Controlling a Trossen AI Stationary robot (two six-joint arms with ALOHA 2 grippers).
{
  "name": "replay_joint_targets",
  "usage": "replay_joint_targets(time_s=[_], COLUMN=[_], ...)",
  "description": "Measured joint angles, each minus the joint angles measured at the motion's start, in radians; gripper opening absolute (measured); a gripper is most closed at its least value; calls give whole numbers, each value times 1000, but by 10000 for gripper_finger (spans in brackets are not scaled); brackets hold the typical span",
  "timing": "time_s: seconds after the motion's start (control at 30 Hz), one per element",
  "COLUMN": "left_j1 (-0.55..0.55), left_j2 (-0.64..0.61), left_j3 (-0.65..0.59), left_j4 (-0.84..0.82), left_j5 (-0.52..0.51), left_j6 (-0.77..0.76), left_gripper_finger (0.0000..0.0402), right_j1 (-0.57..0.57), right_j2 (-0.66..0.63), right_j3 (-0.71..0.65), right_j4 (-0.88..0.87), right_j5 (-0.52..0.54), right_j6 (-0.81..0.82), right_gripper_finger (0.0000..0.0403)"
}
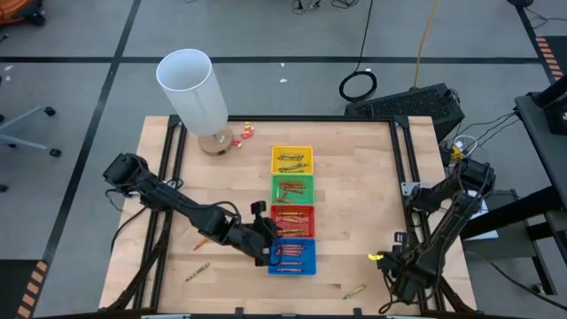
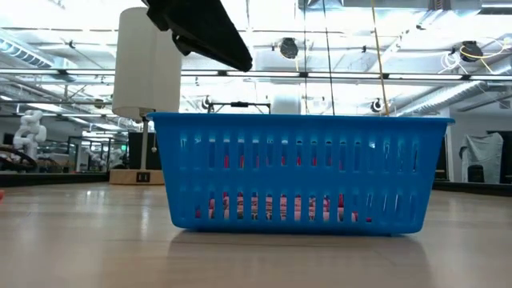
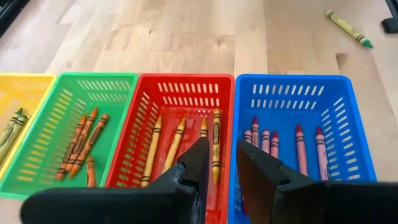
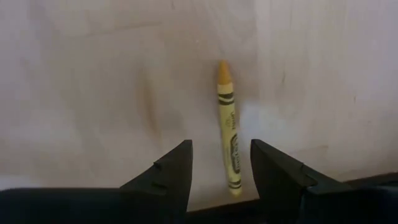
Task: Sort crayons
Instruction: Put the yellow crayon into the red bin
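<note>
Four trays stand in a row on the wooden table: yellow [image 1: 291,160], green [image 1: 292,188], red [image 1: 292,220] and blue [image 1: 292,257], each with several crayons lying in it. My left gripper [image 3: 222,165] hovers over the near edges of the red tray [image 3: 186,93] and the blue tray [image 3: 298,93], open by a narrow gap with nothing in it. My right gripper [image 4: 221,165] points down at the table's right, open. Its fingers stand either side of one end of a yellow crayon [image 4: 228,130] lying flat on the wood, apart from it.
Loose crayons lie on the table near the front left [image 1: 197,272], front right [image 1: 354,290] and left of the red tray [image 1: 202,241]. A tall white cylinder [image 1: 197,89] stands at the far left, small bits [image 1: 246,129] by its base.
</note>
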Motion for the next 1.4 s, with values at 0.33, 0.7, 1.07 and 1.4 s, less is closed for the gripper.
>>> replay_joint_targets(time_s=[0.33,0.7,1.07,1.4], left_j1=[0,0,0,5], left_j2=[0,0,0,0], left_j3=[0,0,0,0], left_j4=[5,5,4,6], left_j5=[-1,-1,-1,-8], left_j6=[1,3,14,64], left_gripper_finger=[80,80,80,80], right_j1=[2,1,-14,-58], right_j2=[99,110,85,-11], right_j3=[5,3,1,56], right_j4=[12,60,87,203], right_j5=[45,44,57,444], right_j6=[-108,-127,-106,-263], right_gripper_finger=[124,27,7,1])
